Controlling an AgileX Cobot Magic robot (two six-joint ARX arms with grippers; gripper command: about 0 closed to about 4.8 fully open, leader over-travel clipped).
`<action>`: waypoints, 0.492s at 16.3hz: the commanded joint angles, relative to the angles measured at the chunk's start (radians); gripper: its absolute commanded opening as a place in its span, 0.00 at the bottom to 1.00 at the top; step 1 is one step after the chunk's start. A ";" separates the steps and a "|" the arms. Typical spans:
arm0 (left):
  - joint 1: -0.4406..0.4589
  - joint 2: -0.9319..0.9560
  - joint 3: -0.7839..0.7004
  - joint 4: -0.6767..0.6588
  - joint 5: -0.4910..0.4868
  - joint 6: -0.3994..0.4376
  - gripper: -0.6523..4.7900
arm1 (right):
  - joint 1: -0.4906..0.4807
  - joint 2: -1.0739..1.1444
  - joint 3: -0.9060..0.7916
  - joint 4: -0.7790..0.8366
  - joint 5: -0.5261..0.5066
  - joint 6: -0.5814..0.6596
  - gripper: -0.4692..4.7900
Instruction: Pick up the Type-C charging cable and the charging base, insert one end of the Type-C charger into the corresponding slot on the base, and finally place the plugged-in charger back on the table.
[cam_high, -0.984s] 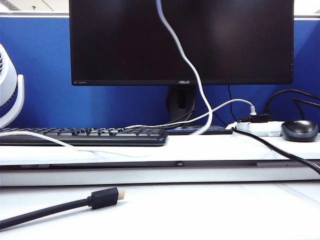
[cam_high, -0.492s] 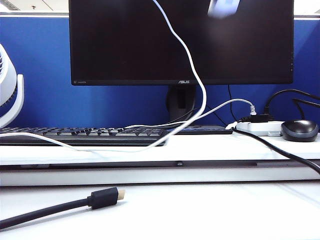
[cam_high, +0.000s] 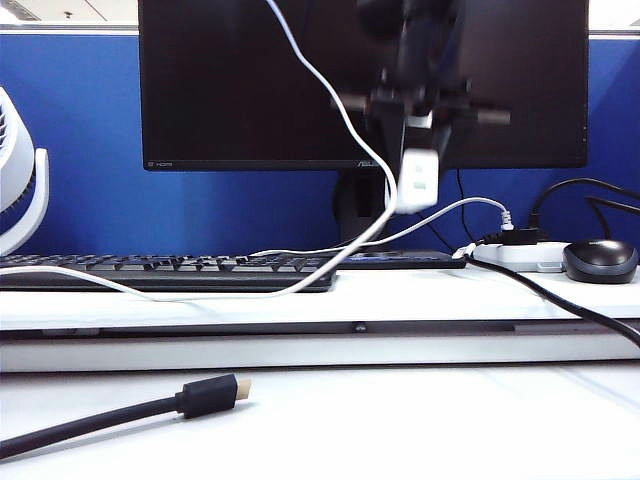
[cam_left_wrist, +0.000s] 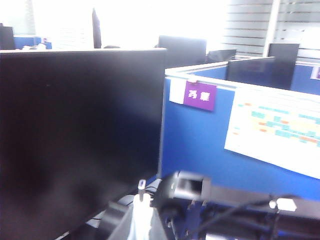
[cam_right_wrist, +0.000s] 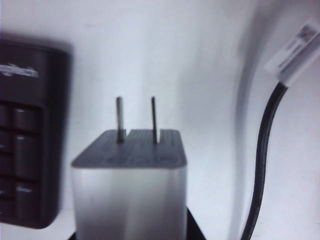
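The charging base (cam_high: 417, 181), a small white block, hangs in front of the monitor with my right gripper (cam_high: 416, 142) shut on it from above, blurred. In the right wrist view the charging base (cam_right_wrist: 129, 185) fills the middle, its two metal prongs pointing away. The Type-C charging cable (cam_high: 345, 112), a thin white cord, drops from the top edge, passes just left of the base and trails over the shelf. My left gripper (cam_left_wrist: 141, 220) is above the exterior view; it is shut on the cable's white plug (cam_left_wrist: 141, 202), whose metal tip sticks out. The table (cam_high: 420, 420) lies below.
A black monitor (cam_high: 250, 80) and keyboard (cam_high: 170, 271) stand on the raised shelf. At the right are a power strip (cam_high: 520, 256), a mouse (cam_high: 600, 261) and a black cable (cam_high: 450, 209). A thick black cable with gold-tipped plug (cam_high: 210, 396) lies front left. A fan (cam_high: 15, 170) stands far left.
My right gripper has come down into the exterior view with the charging base. The cable's upper part has swung left and its lower loop has settled along the shelf.
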 joint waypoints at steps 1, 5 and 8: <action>0.003 -0.007 0.003 -0.002 0.003 0.000 0.11 | -0.001 0.007 -0.044 0.003 0.005 -0.051 0.50; 0.003 -0.007 0.003 -0.017 0.003 0.000 0.11 | -0.002 0.007 -0.060 0.003 0.005 -0.085 0.75; 0.003 -0.007 0.003 -0.022 0.003 0.000 0.11 | 0.000 0.007 -0.060 0.003 0.001 -0.085 0.73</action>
